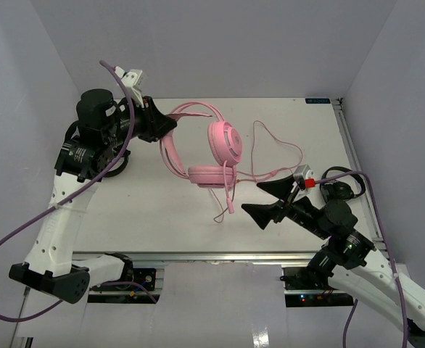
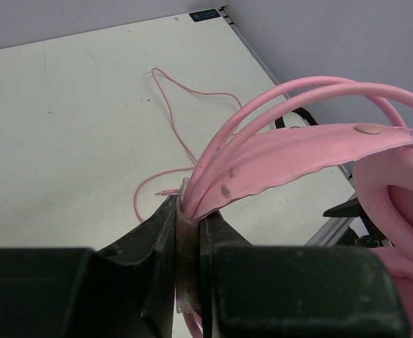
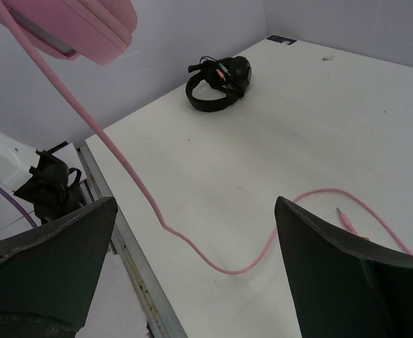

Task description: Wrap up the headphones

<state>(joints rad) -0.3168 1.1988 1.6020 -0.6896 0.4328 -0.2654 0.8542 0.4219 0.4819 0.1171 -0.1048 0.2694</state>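
Observation:
My left gripper is shut on the headband of the pink headphones and holds them above the table. The ear cups hang toward the middle. The thin pink cable drops from an ear cup and lies in loops on the table. Its plug rests on the surface. My right gripper stands wide open well above the table, with a bend of the cable lying below the gap between its fingers, untouched.
A black headset lies near the table's right edge, behind my right arm. The metal rail of the table's front edge runs close to my right gripper. Purple walls enclose the back and sides.

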